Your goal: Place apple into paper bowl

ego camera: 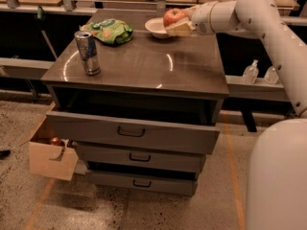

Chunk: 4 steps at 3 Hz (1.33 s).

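While the gripper (pixel 181 27), clamped on the apple (pixel 173 16), hangs over the three o'clock rim of the paper bowl (pixel 152 28), it should, I'd say, ease toward nine o'clock before lowering and releasing.

Front camera looks down on cabinet (pixel 144 63); right gripper (pixel 180 27) grips apple (pixel 172 16).
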Each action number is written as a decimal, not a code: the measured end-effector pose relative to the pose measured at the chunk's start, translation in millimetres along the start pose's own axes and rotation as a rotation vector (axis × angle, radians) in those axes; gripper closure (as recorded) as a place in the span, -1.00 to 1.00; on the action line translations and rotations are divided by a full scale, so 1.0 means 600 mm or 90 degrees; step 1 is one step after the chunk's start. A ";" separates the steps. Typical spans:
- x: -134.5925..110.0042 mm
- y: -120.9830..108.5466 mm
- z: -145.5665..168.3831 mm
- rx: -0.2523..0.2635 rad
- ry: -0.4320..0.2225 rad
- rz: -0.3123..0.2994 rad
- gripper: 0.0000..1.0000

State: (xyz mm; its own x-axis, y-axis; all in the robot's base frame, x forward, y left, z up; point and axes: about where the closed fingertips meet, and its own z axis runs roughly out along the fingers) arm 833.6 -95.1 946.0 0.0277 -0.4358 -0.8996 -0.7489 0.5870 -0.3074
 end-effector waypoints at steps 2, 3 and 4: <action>-0.037 -0.127 0.049 0.184 0.007 0.017 1.00; -0.030 -0.150 0.090 0.228 0.011 0.059 1.00; -0.013 -0.155 0.144 0.233 0.024 0.090 0.53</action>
State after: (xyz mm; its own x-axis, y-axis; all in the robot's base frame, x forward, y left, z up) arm 959.9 -87.3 955.0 -0.0879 -0.3538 -0.9312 -0.4583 0.8443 -0.2775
